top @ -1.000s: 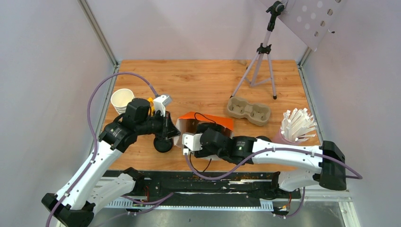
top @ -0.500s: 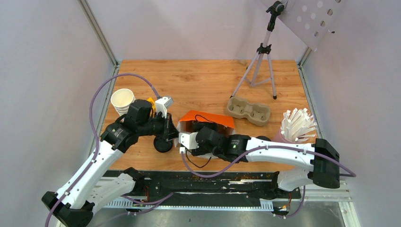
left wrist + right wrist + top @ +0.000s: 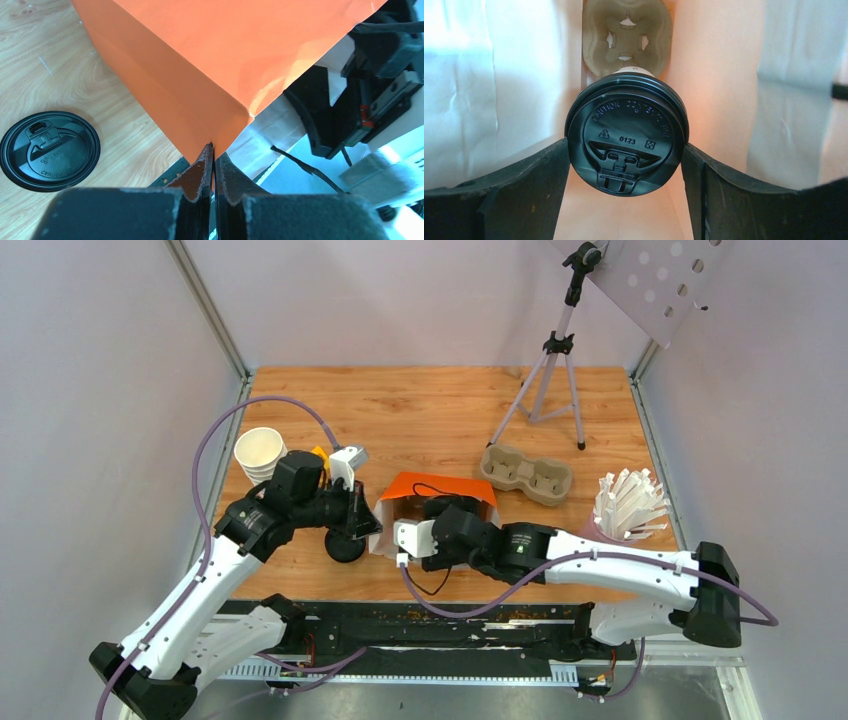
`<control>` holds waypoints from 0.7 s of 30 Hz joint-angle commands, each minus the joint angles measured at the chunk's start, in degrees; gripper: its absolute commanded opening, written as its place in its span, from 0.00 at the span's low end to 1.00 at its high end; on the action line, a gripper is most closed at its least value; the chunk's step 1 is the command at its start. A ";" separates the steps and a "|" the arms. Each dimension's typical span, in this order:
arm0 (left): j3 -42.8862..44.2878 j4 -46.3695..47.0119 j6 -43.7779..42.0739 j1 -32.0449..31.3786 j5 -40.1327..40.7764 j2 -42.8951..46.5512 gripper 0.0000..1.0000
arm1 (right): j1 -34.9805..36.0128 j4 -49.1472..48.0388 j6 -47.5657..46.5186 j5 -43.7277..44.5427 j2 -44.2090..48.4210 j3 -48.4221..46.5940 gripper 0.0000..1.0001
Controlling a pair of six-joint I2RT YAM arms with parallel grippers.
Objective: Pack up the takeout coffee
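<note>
**Lidded cup inside the bag, right claw on it**

The takeout coffee cup sits inside the orange paper bag with its lid facing the wrist camera. It is in front of a pulp cup carrier at the bag's bottom. Whether the cup's base is already in a carrier pocket cannot be told.

The right gripper stands wide, one finger against each side of the cup at the lid's rim, so the cup counts as held. The left gripper is pinched nearly closed on a corner of the bag's mouth. A loose black lid lies on the table beside the bag.

Handling, as a judgement:
- The cup is probably light, but its fill is hidden.
- The paper wall is soft and dents under a hard squeeze.
- The plastic lid is smooth and may pop off if it carries the load alone.
- The best hold is just under the lid, where the rolled rim stiffens the wall, with a moderate squeeze and the cup kept upright.
- The bag paper is thin, so it creases and can tear at the pinch
</note>
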State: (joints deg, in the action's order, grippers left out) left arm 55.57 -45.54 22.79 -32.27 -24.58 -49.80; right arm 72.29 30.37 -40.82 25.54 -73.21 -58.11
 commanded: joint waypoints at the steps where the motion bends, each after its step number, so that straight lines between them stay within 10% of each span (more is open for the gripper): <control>1: 1.97 0.01 -0.67 -0.28 -0.21 0.14 0.08 | -0.24 3.19 -0.58 -0.10 4.09 -0.16 0.73; 21: 1.17 2.34 0.04 -0.34 -2.82 0.41 0.08 | -0.22 3.43 -4.08 1.81 2.74 4.27 0.72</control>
State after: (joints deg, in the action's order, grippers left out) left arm 55.57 -45.15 22.83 -32.27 -26.33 -49.82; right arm 72.29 36.21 -43.46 25.52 -70.19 -54.63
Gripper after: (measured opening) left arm 0.084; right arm 0.769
